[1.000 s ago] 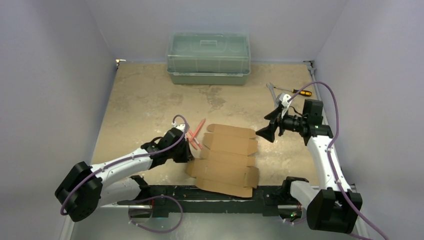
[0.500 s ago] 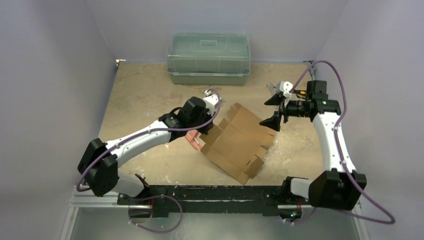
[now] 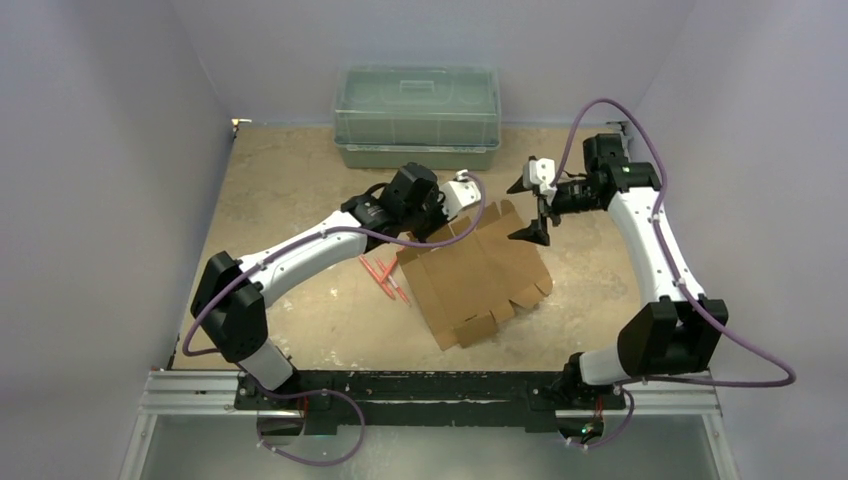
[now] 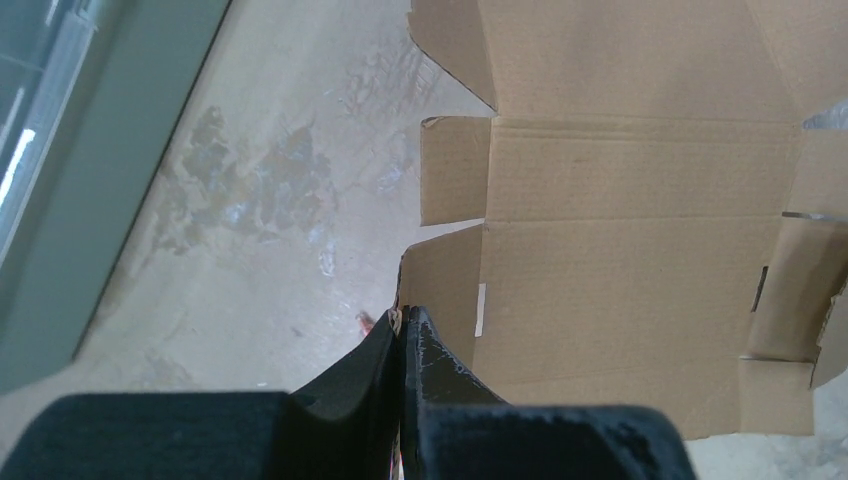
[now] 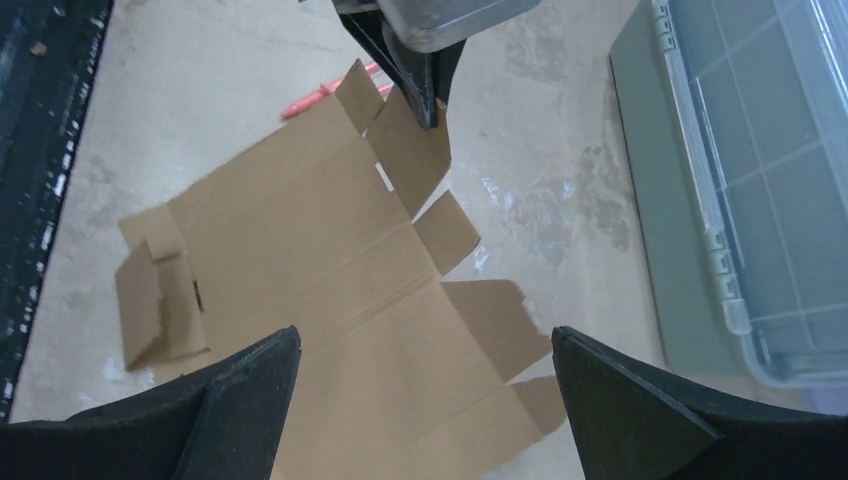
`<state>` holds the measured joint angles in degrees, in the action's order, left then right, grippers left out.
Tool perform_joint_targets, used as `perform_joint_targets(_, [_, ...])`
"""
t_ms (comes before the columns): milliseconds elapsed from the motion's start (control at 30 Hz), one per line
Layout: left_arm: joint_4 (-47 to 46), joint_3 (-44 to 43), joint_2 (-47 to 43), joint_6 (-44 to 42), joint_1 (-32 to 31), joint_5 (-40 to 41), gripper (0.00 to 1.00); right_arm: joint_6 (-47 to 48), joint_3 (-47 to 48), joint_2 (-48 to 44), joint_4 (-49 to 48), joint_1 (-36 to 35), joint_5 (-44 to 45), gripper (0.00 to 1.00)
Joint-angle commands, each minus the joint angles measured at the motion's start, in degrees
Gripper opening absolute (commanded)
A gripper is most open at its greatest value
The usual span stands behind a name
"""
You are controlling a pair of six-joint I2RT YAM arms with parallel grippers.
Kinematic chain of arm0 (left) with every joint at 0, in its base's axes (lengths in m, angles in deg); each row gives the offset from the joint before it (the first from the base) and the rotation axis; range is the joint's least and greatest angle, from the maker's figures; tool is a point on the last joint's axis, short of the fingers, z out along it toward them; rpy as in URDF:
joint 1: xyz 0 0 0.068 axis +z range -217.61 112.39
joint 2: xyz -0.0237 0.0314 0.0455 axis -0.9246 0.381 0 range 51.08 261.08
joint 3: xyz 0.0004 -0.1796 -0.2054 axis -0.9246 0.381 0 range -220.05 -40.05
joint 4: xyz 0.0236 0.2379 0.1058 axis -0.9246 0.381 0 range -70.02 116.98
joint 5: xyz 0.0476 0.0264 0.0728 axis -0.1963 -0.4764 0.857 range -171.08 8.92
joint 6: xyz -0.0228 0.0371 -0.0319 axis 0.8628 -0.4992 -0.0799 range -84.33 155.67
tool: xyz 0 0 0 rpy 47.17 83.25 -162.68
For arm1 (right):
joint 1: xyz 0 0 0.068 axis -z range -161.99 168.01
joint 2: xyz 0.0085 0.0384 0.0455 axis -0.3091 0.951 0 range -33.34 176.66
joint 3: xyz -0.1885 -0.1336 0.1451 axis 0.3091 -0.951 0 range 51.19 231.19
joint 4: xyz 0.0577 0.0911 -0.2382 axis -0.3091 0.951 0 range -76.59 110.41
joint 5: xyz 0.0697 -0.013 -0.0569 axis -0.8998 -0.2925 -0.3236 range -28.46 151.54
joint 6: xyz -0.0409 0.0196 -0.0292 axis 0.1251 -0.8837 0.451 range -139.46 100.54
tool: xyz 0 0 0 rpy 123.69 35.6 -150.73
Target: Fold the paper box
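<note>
- You are at the very start of the fold: the paper box [image 3: 480, 270] is a flat die-cut sheet with no panel stood up yet.
- Your left pincer [image 4: 401, 325] is clamped shut on the tip of one small end flap at the sheet's far-left corner, so that corner is your anchor.
- Your right pincer [image 3: 522, 211] hangs spread wide above the sheet's far right edge, gripping nothing.
- Next move, as I judge it: bring the right pincer down onto a long panel edge and turn it up along a crease while the left one holds. A thin sheet gripped at one flap will likely pivot or slide, so press against the crease rather than pull.
- The sheet is held up over mid-table [image 3: 290, 200], turned on a diagonal, near the green bin [image 3: 417, 115] at the back but apart from it, with red sticks [image 3: 382, 275] just beside its left edge.
- It is plain brown cardboard with parallel score lines across the panels and a row of short flaps along each end. One small tab at the near end already stands partly folded up.
</note>
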<state>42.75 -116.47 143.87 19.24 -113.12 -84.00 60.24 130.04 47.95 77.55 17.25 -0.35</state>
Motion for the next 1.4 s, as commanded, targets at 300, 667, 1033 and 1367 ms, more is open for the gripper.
perform_joint_targets(300, [4.8,-7.0,-2.9,-13.3,-0.2,-3.1,0.0,11.3,22.9,18.6,12.9,-6.5,1.8,0.98])
perform_joint_targets(667, [3.8,-6.8,-6.0,-14.2,-0.7,-4.5,0.0,6.4,16.2,18.7,6.7,-8.6,7.3,0.92])
perform_joint_targets(1033, [3.7,-7.1,-6.0,-14.7,-1.3,-3.8,0.0,7.4,18.3,20.0,9.4,-9.3,9.1,0.74])
perform_joint_targets(1367, [0.4,-4.4,-7.1,-12.5,-1.5,-2.4,0.0,7.6,14.6,16.7,9.1,-9.4,10.0,0.39])
